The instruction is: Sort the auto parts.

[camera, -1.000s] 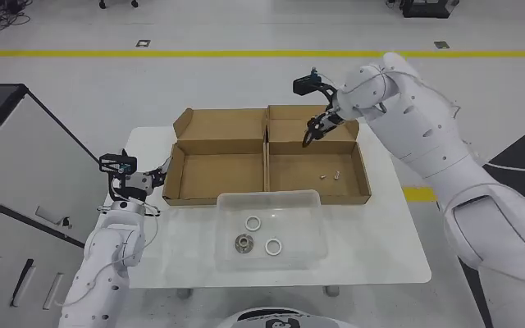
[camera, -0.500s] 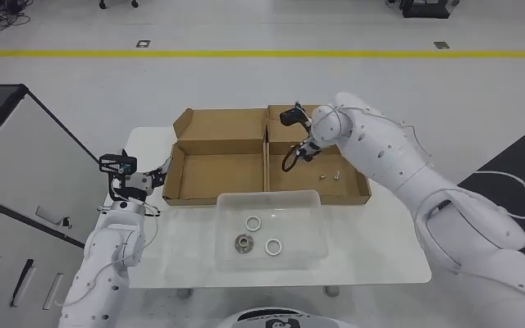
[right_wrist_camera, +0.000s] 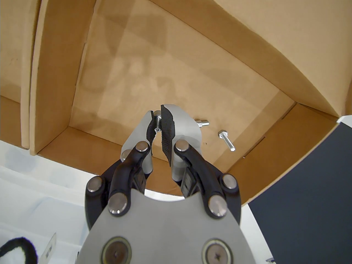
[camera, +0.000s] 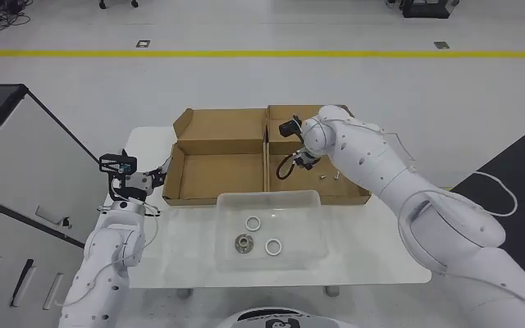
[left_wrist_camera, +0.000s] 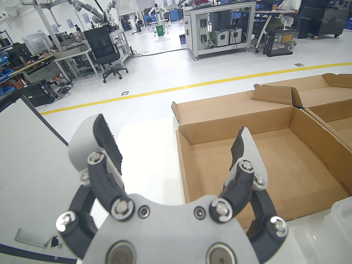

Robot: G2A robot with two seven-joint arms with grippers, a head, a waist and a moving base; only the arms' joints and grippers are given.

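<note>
My right gripper [right_wrist_camera: 157,111] is shut on a small silver bolt [right_wrist_camera: 157,122], held upright between the pads. In the top view it [camera: 283,174] hangs over the left part of the right cardboard box [camera: 353,182]. Two more bolts [right_wrist_camera: 202,123] [right_wrist_camera: 227,140] lie on that box's floor [right_wrist_camera: 165,56], seen from above as bolts [camera: 330,174]. My left gripper [left_wrist_camera: 170,126] stands open with nothing in it, at the table's left side [camera: 157,177], beside the left cardboard box [left_wrist_camera: 247,166].
A clear plastic bin [camera: 267,195] sits in front of the boxes, holding two white rings [camera: 254,222] [camera: 273,245] and a metal hub [camera: 243,243]. The left box [camera: 217,176] has nothing on its floor. Both boxes have raised back flaps.
The right arm has come almost straight down into the right box's left part. The left arm has not moved.
</note>
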